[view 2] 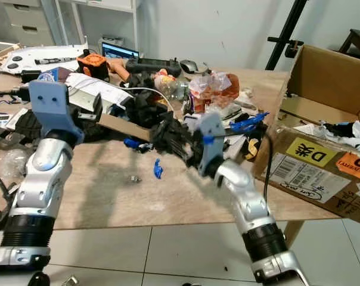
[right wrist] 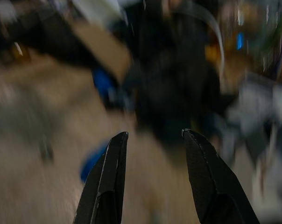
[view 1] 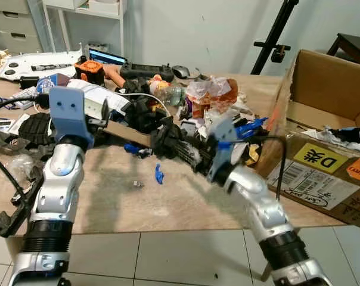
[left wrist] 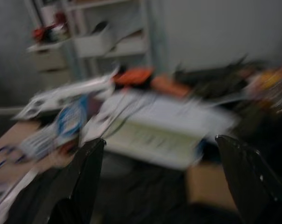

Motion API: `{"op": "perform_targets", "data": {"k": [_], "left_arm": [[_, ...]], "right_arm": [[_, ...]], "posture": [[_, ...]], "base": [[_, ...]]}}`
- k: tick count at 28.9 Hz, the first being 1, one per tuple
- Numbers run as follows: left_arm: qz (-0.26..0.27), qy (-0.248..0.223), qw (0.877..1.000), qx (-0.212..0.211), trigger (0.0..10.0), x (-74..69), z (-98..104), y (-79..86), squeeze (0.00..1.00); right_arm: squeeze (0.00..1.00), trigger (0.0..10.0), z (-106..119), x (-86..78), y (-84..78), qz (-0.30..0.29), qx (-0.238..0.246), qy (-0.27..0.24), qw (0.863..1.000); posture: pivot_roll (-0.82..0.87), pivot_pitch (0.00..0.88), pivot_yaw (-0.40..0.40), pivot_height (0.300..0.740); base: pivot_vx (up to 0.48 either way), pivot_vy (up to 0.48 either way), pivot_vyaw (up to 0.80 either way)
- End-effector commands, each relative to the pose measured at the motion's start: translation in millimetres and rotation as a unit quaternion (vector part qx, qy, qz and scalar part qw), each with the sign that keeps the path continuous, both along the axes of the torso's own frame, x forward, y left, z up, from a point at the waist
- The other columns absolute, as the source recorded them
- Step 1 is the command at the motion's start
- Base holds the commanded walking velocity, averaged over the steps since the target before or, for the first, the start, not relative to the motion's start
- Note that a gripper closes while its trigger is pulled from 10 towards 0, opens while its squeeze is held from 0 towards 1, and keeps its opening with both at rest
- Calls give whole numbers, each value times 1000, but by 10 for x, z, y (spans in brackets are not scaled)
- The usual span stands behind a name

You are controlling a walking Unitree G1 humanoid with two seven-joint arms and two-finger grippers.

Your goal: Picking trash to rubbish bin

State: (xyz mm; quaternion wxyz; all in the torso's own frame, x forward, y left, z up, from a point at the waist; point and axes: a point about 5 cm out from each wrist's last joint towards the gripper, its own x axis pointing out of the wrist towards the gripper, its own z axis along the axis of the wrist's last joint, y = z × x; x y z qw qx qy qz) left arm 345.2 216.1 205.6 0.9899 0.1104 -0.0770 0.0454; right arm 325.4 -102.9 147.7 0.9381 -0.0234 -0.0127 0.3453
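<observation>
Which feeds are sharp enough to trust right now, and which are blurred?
Left and right eye views: fairly sharp on the table clutter and the cardboard box, with slight blur on the right gripper. Left wrist view: smeared, its open fingers dark. Right wrist view: heavily blurred beyond the open fingers.

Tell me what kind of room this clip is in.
Probably a workshop or lab room: a wooden table heaped with mixed clutter, an open cardboard box at its right end, and a tripod against the wall.

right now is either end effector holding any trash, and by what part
Nothing is held: the right end effector and left end effector are both open, with nothing between their fingers.
</observation>
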Motion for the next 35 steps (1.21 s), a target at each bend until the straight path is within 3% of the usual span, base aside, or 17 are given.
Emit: {"op": "perform_targets", "data": {"k": [1,2,3,13,14,16,19,22,25,31,35], "left_arm": [[42,60,997,15,10000,-23,-214,98,94],[42,60,997,15,10000,-23,-214,98,94],[53,67,996,15,10000,-30,-244,121,0],[100,86,991,0,10000,-59,-431,187,0],[152,87,984,17,10000,-95,-411,324,0],[185,89,978,23,10000,-119,-395,411,0],[188,112,975,-38,10000,-129,-429,467,0],[185,115,975,-32,10000,-143,-419,513,0],[214,106,970,-52,10000,-181,-385,629,0],[245,101,961,-73,10000,-213,-368,696,0],[237,147,956,-93,10000,-217,-511,636,0]], "right_arm": [[0,10000,-110,-51,-31,4,-27,7,1000],[0,10000,-110,-51,-31,4,-27,7,1000],[0,10000,-142,-78,-36,6,-39,4,999],[0,10000,-209,-118,-23,-24,-51,-28,998],[0,10000,-197,-150,26,-7,-33,-22,999],[0,10000,-195,-172,49,2,-26,-19,999],[0,10000,-201,-195,63,8,-17,-14,1000],[0,10000,-206,-200,66,6,-14,-15,1000],[0,10000,-215,-204,67,6,-15,-18,1000],[0,10000,-224,-207,61,8,-17,-17,1000],[0,10000,-229,-215,62,11,-21,-16,1000]], "posture": [[-5,119,-112,740],[-5,119,-112,740],[-6,117,-112,740],[-13,109,-108,740],[-12,106,-105,740],[-12,106,-105,740],[-12,107,-108,740],[-9,107,-107,740],[-8,110,-106,740],[-8,110,-106,740],[-9,111,-104,740]], "base": [[0,0,0],[0,0,0],[0,0,0],[0,0,0],[0,0,0],[0,0,0],[0,0,0],[0,0,0],[0,0,0],[0,0,0],[0,0,0]]}}
